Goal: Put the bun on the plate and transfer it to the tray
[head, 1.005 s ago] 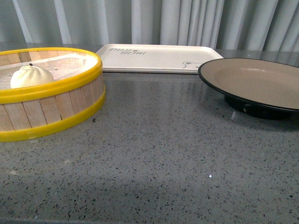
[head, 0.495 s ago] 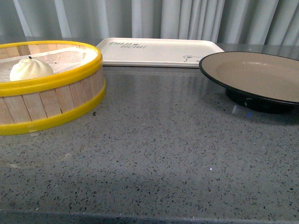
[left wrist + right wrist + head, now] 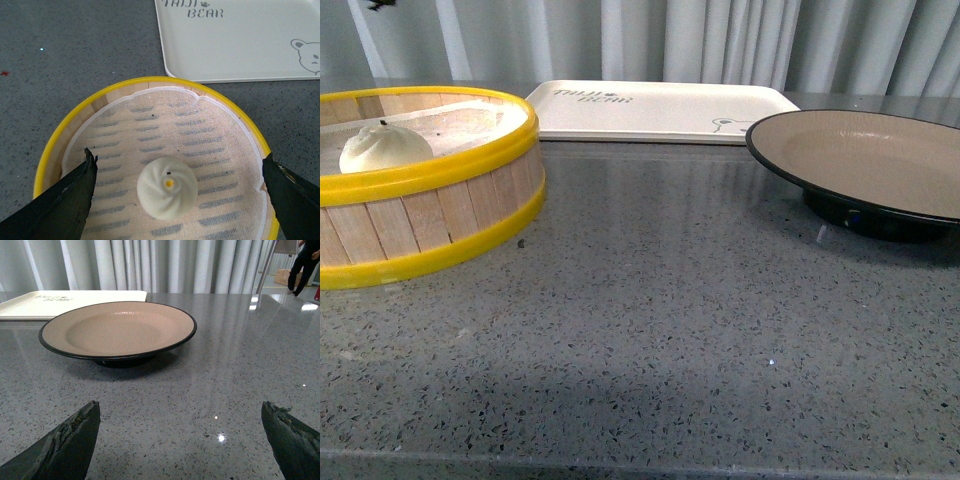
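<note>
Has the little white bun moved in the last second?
No. The bun sits in the same spot within the yellow-rimmed basket; basket, tray and plate all shifted together in the front view, so the camera moved, not the bun.

The left gripper [image 3: 177, 156], with 2 rough black tapered fingers [image 3: 70, 200], points straight down, its jaws spread wide apart. The right gripper [image 3: 180, 403], with 2 matching black fingers [image 3: 65, 445], points forward and nearly level, its jaws likewise spread wide. In the front view only a small dark scrap [image 3: 380, 5] shows at the edge toward 11 o'clock, too little to identify.
</note>
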Action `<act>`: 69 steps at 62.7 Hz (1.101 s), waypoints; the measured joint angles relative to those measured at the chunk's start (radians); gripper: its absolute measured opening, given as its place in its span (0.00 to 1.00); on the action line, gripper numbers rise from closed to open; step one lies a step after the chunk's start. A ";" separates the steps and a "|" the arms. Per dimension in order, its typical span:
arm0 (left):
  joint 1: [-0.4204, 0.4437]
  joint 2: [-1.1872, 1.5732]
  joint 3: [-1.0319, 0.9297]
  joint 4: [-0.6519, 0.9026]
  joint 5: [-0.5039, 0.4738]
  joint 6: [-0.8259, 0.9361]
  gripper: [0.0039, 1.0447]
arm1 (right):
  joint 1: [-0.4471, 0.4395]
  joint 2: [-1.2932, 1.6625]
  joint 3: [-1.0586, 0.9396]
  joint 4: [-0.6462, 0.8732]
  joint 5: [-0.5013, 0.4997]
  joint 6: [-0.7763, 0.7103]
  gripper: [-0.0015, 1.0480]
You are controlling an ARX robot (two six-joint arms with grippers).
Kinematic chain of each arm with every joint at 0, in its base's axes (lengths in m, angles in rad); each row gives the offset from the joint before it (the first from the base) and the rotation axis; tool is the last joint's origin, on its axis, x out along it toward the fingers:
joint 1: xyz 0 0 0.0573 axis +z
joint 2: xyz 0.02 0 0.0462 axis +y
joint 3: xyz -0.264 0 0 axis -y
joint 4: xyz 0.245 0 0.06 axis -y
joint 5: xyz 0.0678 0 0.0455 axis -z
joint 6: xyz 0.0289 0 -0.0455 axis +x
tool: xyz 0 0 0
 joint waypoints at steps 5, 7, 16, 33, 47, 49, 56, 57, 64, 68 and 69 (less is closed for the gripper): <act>-0.013 0.048 0.027 -0.008 -0.016 0.000 0.94 | 0.000 0.000 0.000 0.000 0.000 0.000 0.92; -0.018 0.065 0.037 -0.015 -0.020 -0.001 0.94 | 0.000 0.000 0.000 0.000 0.000 0.000 0.92; -0.029 0.106 0.051 -0.032 -0.030 0.000 0.94 | 0.000 0.000 0.000 0.000 0.000 0.000 0.92; -0.035 0.127 0.042 -0.053 -0.053 0.008 0.94 | 0.000 0.000 0.000 0.000 0.000 0.000 0.92; -0.049 0.143 0.027 -0.071 -0.070 0.038 0.94 | 0.000 0.000 0.000 0.000 0.000 0.000 0.92; -0.053 0.146 0.026 -0.071 -0.073 0.041 0.94 | 0.000 0.000 0.000 0.000 0.000 0.000 0.92; -0.070 0.156 0.016 -0.074 -0.081 0.052 0.94 | 0.000 0.000 0.000 0.000 0.000 0.000 0.92; -0.071 0.157 0.015 -0.074 -0.082 0.053 0.94 | 0.000 0.000 0.000 0.000 0.000 0.000 0.92; -0.083 0.165 0.013 -0.075 -0.084 0.055 0.94 | 0.000 0.000 0.000 0.000 0.000 0.000 0.92; -0.087 0.169 0.013 -0.076 -0.084 0.057 0.94 | 0.000 0.000 0.000 0.000 0.000 0.000 0.92; -0.088 0.170 0.013 -0.076 -0.084 0.058 0.94 | 0.000 0.000 0.000 0.000 0.000 0.000 0.92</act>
